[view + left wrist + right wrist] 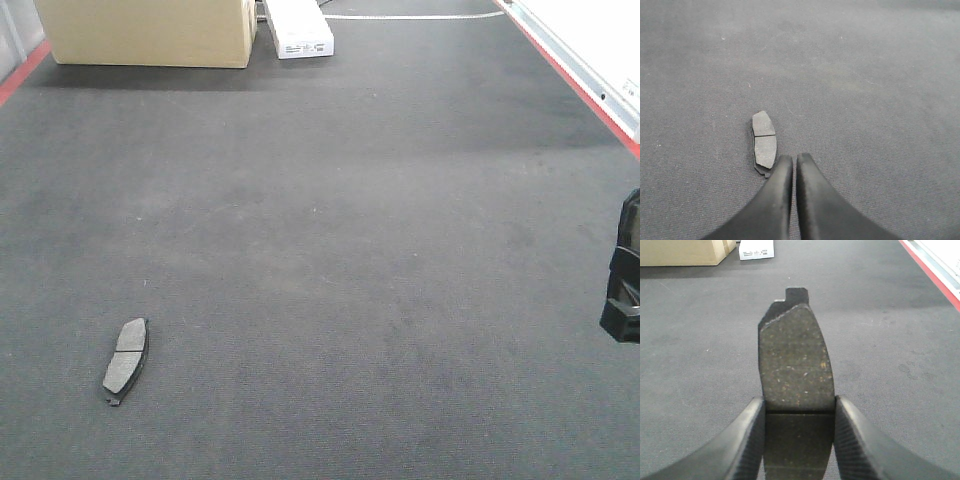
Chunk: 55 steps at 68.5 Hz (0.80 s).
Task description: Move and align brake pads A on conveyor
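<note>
Two dark grey, slightly curved oblong brake pads are in view. The first pad (125, 360) lies flat on the wide charcoal-black, carpet-textured conveyor belt (350, 250), in its near left part. It runs roughly lengthwise along the belt, slightly tilted, with a thin groove across its middle.

In the left wrist view this first pad (764, 145) sits just to the left of the left jaws. Their two black tips are pressed nearly together with nothing between them. The pad's near end looks close to the left tip, but they do not touch.

The second pad (796, 360) is clenched at its sides between the right jaws. It points away from the camera, with a small square tab at its far end and the belt behind it. In the front view the right jaws show only as a black shape at the right edge.

At the belt's far end stand a tan cardboard box (150, 30) and a small white box (297, 28). Red stripes (20, 75) run along the belt's edges.
</note>
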Motion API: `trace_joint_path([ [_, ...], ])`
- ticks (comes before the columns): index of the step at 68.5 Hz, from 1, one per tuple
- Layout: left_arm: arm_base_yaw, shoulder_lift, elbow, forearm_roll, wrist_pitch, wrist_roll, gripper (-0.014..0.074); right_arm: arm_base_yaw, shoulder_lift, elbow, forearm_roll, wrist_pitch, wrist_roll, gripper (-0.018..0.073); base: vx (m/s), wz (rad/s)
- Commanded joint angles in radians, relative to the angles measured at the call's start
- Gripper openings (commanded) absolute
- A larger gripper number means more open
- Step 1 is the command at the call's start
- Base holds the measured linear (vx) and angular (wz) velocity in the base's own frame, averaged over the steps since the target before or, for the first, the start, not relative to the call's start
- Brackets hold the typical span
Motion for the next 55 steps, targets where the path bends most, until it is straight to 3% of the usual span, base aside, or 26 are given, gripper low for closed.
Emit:
trace_joint_path([
  [1,-0.006,0.007,-0.023,-0.008,-0.057,0.000,-0.0006,-0.004,-0.001,-0.035,-0.004,-0.097,-0.004,0.0033,0.00,0.00],
  [11,-0.006,0.007,-0.023,-0.009,-0.057,0.000,-0.0006,-0.004,-0.001,-0.038,0.000,-0.089,-0.004,0.0035,0.00,0.00],
  [17,-0.006,0.007,-0.023,-0.010,-0.057,0.000,-0.0006,-0.004,0.037,-0.062,-0.004,-0.017,-0.030,0.0036,0.00,0.00],
  [36,-0.006,0.007,-0.023,-0.010,-0.058,0.000,-0.0006,0.000,0.361,-0.256,0.037,0.187,-0.049,0.0046,0.00,0.00],
  [45,-0.006,0.007,-0.023,-0.010,-0.058,0.000,-0.0006,0.073,0.536,-0.325,0.035,0.213,-0.055,0.0048,0.00,0.00],
  [55,-0.006,0.007,-0.023,-0.010,-0.056,0.000,-0.0006,0.126,0.696,-0.391,0.034,0.215,0.011,0.0049,0.00,0.00],
])
